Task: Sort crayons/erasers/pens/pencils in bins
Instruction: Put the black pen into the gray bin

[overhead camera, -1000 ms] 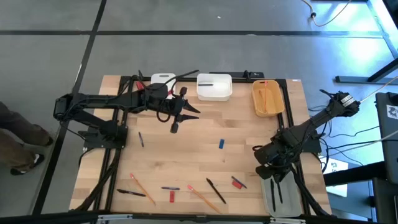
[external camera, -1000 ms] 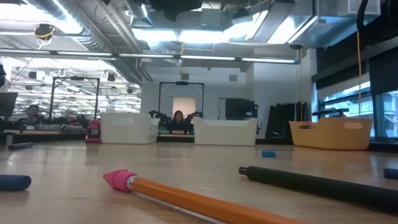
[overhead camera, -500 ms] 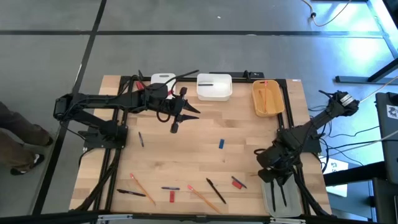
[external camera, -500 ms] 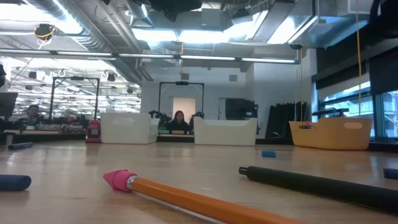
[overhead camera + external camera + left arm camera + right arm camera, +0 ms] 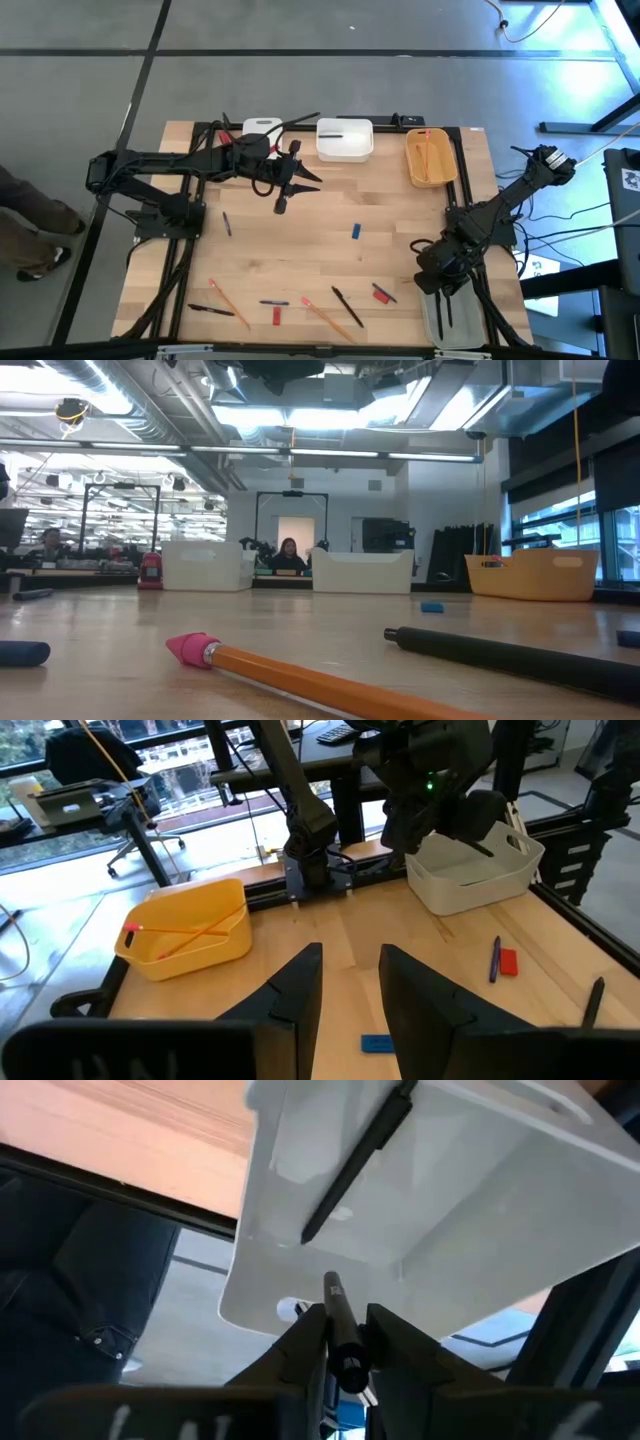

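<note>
My right gripper (image 5: 441,288) hangs over the far end of the translucent grey bin (image 5: 455,330) at the table's near right corner, shut on a black pen (image 5: 338,1320). Inside that bin (image 5: 480,1220) lies another black pen (image 5: 358,1168). My left gripper (image 5: 284,196) waits open above the far left of the table, nothing between its fingers (image 5: 350,990). More pens (image 5: 348,307) (image 5: 211,311), pencils (image 5: 230,305) (image 5: 328,320) and erasers (image 5: 382,293) (image 5: 355,231) lie flat on the wood. My right gripper pinches the black pen's shaft (image 5: 336,1302) between its two fingers. The fingers slant down from the table's far side toward the grey bin. The pen runs roughly along them, its free end sticking out past the fingertips above the bin's inside, clear of the bin.
Along the far edge stand a narrow white bin (image 5: 262,130), a wider white bin (image 5: 345,140) and a yellow-orange bin (image 5: 431,158) holding pencils. Close to the low camera lie a pencil with a pink end (image 5: 300,678) and a black pen (image 5: 510,656). The table's middle is bare wood.
My right arm has swung a little toward the table's near edge, bringing its gripper and the pen farther over the grey bin.
</note>
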